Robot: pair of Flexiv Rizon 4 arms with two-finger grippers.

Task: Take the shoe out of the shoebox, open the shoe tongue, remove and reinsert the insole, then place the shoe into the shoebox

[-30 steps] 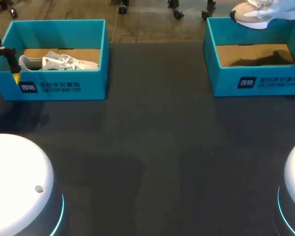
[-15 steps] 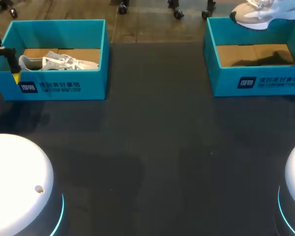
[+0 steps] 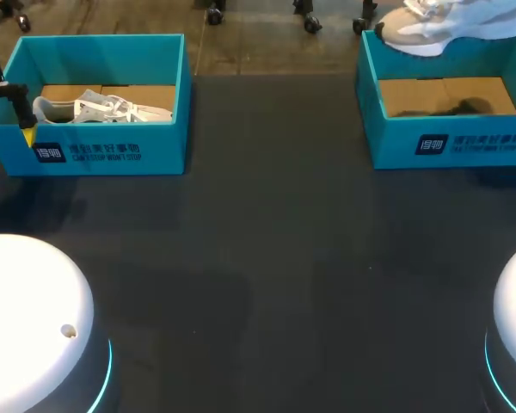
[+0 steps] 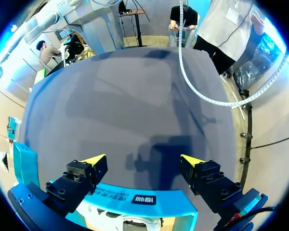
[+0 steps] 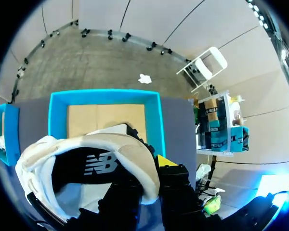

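Observation:
A white shoe (image 3: 103,108) lies in the teal shoebox (image 3: 112,155) at the table's far left. My left gripper (image 3: 24,129) hangs at that box's outer left corner; in its wrist view the left gripper (image 4: 142,160) is open over the box wall (image 4: 149,199), nothing between its fingers. A second white and beige shoe (image 3: 439,24) hangs over the back wall of the right teal shoebox (image 3: 447,142). My right gripper (image 5: 149,178) is shut on that shoe's (image 5: 86,159) collar, one finger inside it, above the shoebox (image 5: 106,96) with its bare cardboard floor.
The dark table surface (image 3: 275,258) stretches between and in front of the two boxes. The white arm bases (image 3: 26,318) sit at the near left and near right corners.
The shoe in my right gripper has shifted left and slightly lower over the right box's back wall. My left arm has kept still.

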